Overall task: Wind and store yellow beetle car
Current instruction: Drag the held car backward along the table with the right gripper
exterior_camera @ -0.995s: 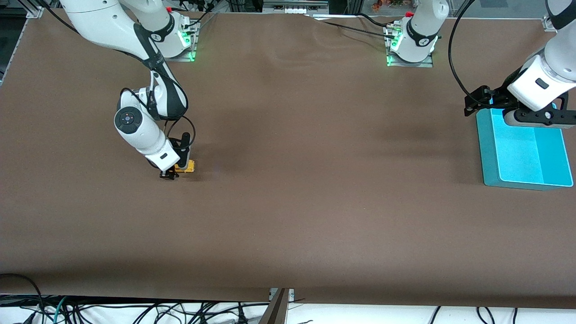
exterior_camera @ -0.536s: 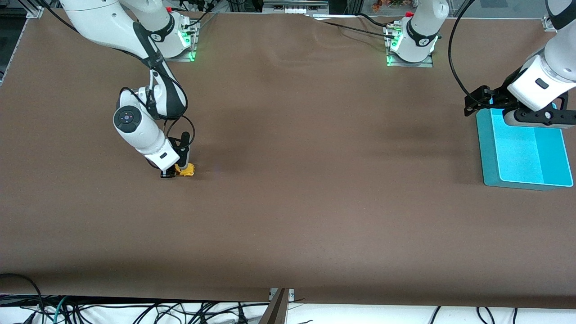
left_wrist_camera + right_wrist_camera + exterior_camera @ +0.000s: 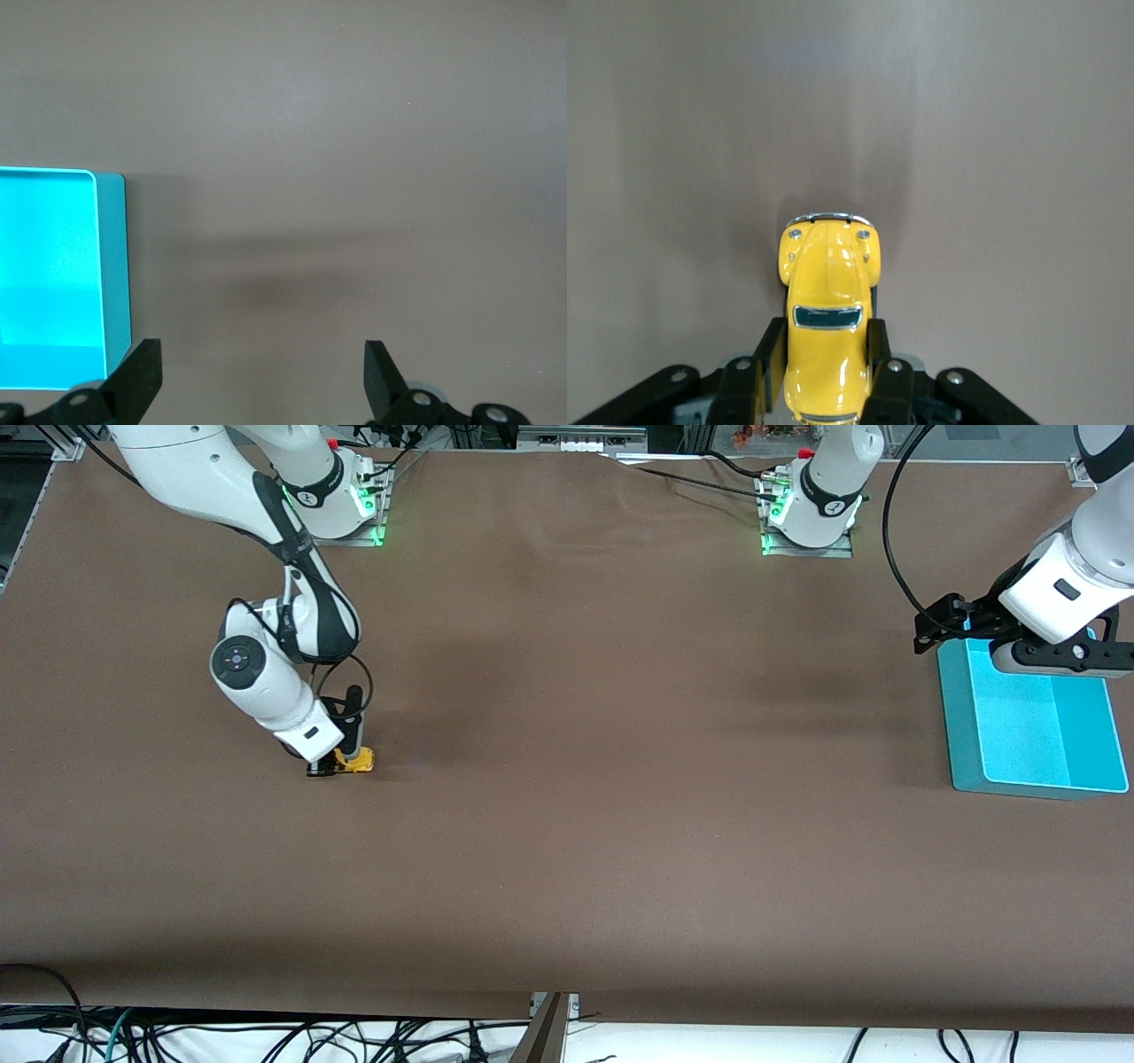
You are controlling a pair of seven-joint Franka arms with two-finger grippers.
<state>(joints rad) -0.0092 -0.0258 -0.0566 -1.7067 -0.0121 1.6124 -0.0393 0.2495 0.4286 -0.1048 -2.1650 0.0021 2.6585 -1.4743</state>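
Note:
The yellow beetle car is on the brown table toward the right arm's end. My right gripper is shut on it, low at the table surface. In the right wrist view the car sits between the two black fingers, its nose pointing away from the wrist and its sides gripped. My left gripper hangs open and empty over the table at the edge of the cyan bin. Its black fingertips stand wide apart in the left wrist view.
The cyan bin stands at the left arm's end of the table and has a single open compartment. The brown table mat stretches between the two arms. Cables hang below the table's near edge.
My right gripper has dragged the yellow beetle car a short way along the table toward the right arm's end. The left arm has not moved.

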